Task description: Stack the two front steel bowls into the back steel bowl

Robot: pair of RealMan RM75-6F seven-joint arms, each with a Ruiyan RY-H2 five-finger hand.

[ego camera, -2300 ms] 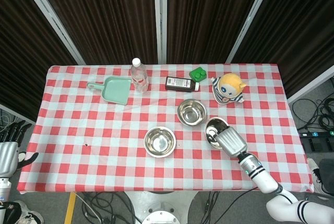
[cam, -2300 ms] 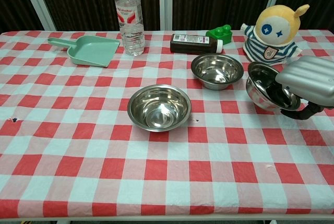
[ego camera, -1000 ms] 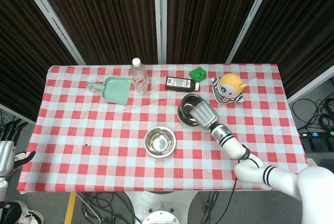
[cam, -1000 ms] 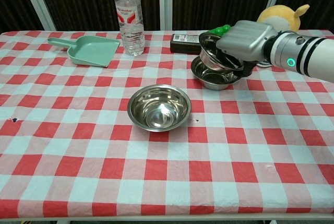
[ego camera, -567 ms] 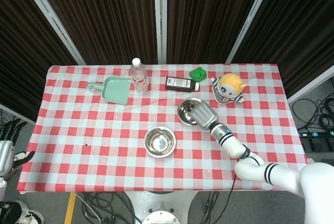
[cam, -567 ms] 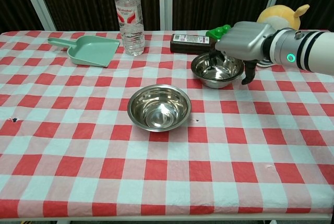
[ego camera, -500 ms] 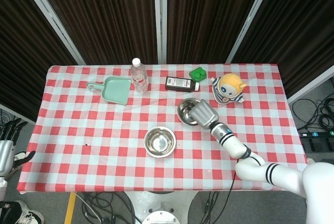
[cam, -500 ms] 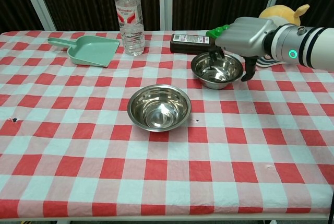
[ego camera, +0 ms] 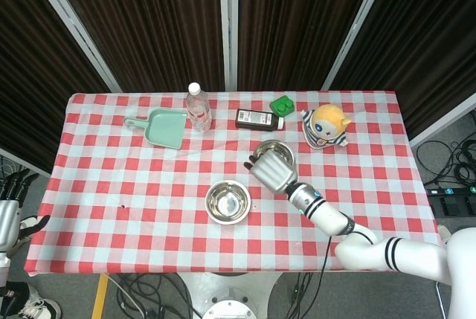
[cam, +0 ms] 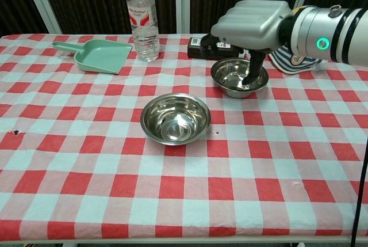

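The back steel bowl (ego camera: 277, 149) (cam: 230, 78) stands mid-right on the checked table; another bowl appears nested in it, though I cannot make out the two rims apart. The remaining front steel bowl (ego camera: 227, 201) (cam: 175, 118) stands alone nearer the table's front. My right hand (ego camera: 271, 173) (cam: 250, 23) hovers above the back bowl's left side with its fingers hanging down and apart, holding nothing. It hides part of that bowl in the head view. My left hand (ego camera: 9, 211) stays off the table's left edge, fingers spread and empty.
Along the back stand a clear water bottle (ego camera: 198, 107), a green dustpan (ego camera: 165, 127), a dark bottle lying flat (ego camera: 259, 119), a green object (ego camera: 282, 105) and a plush toy (ego camera: 326, 126). The cloth drops off at the table's front edge (cam: 184, 238).
My right hand carried the right front bowl to the back bowl, let go of it there, then rose and shifted left. The left hand stayed put.
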